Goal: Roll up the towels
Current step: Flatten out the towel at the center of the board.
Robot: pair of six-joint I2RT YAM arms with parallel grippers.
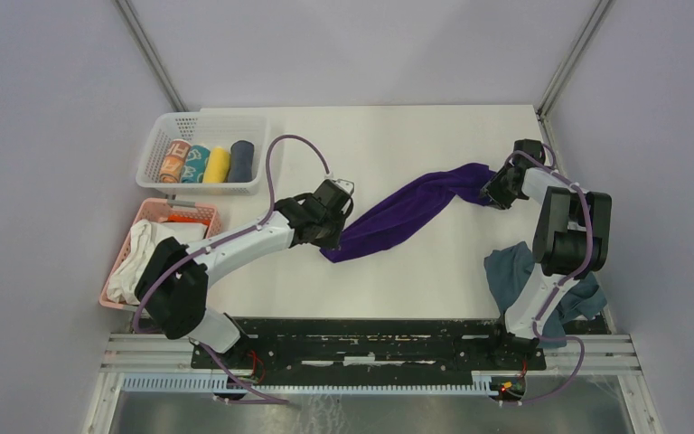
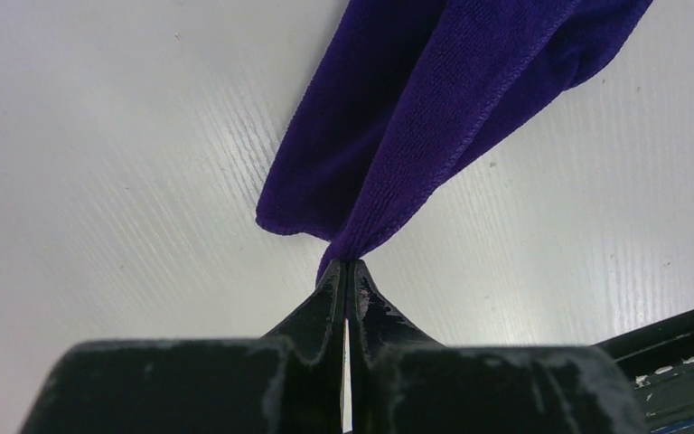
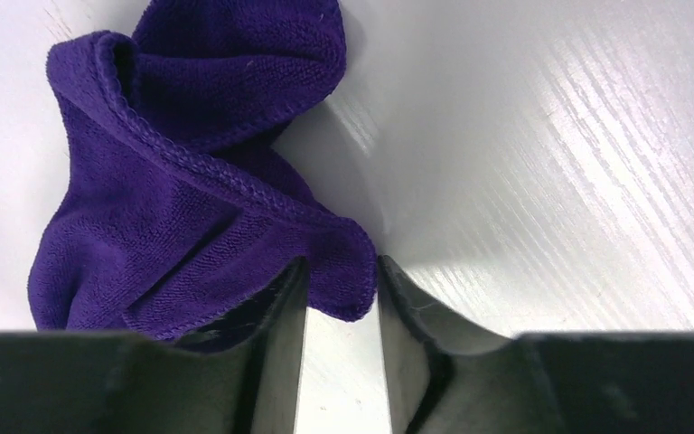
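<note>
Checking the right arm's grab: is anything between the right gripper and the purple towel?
Nothing visible does. A corner of the purple towel lies between the right gripper's parted fingers, on the table.

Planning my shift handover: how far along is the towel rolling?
Done: neither towel on the table is rolled; four rolled cloths sit in the white basket. In hand: the purple towel is stretched between the arms, the left end effector shut on one end, the right end effector open around the other corner. Left: rolling it, then the grey towel crumpled by the right arm's base.
</note>
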